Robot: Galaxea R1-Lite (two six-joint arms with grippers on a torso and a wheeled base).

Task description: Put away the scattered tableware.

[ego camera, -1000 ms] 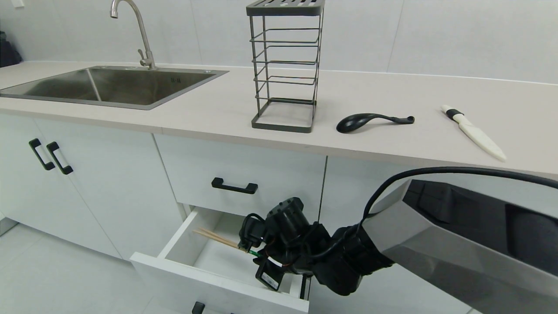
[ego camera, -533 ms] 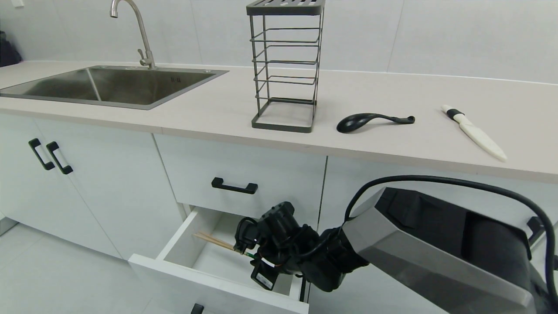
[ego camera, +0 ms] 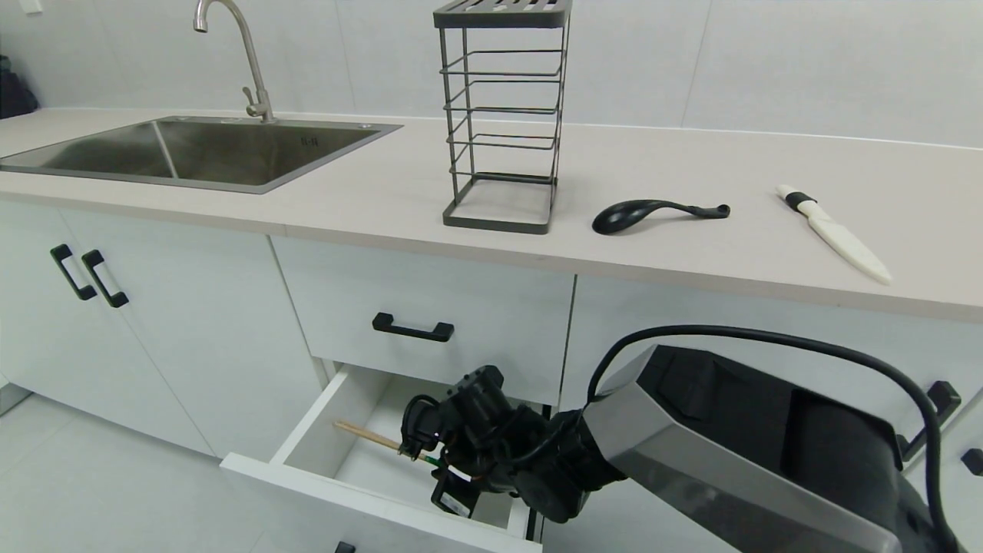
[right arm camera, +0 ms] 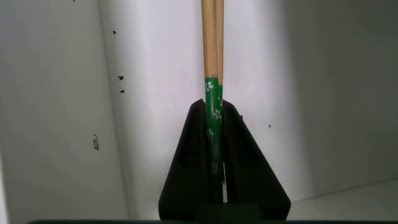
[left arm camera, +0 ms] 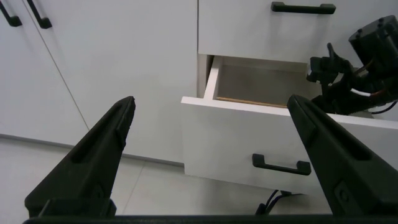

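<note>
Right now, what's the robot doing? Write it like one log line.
right gripper: shut on chopsticks, inside open drawer | left gripper: open, facing drawer front | counter: spoon, knife not yet put away

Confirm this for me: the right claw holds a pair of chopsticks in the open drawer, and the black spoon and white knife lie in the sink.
Wrong in one respect: the black spoon and white knife lie on the countertop, not in the sink, as the head view shows. The rest stands: the right claw holds a pair of chopsticks in the open drawer.
</note>
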